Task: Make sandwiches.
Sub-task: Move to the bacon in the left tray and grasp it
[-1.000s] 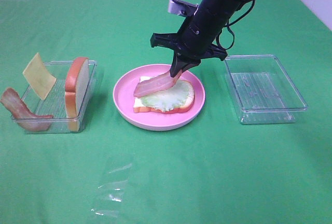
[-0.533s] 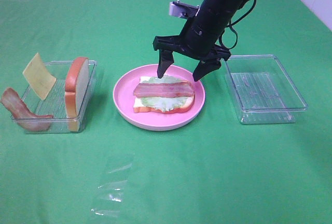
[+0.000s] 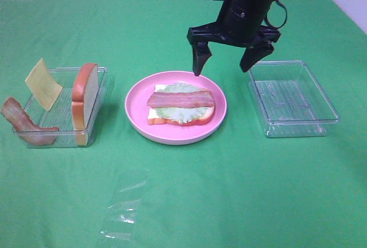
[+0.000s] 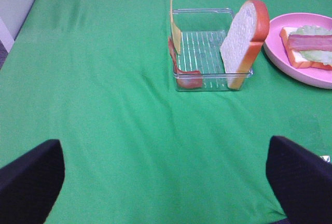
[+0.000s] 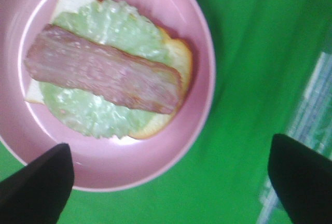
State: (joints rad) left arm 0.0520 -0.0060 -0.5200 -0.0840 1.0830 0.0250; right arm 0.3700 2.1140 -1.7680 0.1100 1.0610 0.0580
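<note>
The right gripper [image 3: 223,70] hangs spread wide and empty over the plate's [image 3: 137,116] far rim. Just below it lies the sandwich [image 3: 180,107] (bread [image 3: 152,113], lettuce [image 3: 183,113], bacon [image 3: 180,99] on top). The left gripper [image 4: 166,182], equally wide, holds nothing.

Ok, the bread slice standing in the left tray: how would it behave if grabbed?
The bread slice stands on a narrow edge in the clear tray, so a sideways push would probably topple it. It holds its shape unsupported, so it is likely stiff rather than floppy.
</note>
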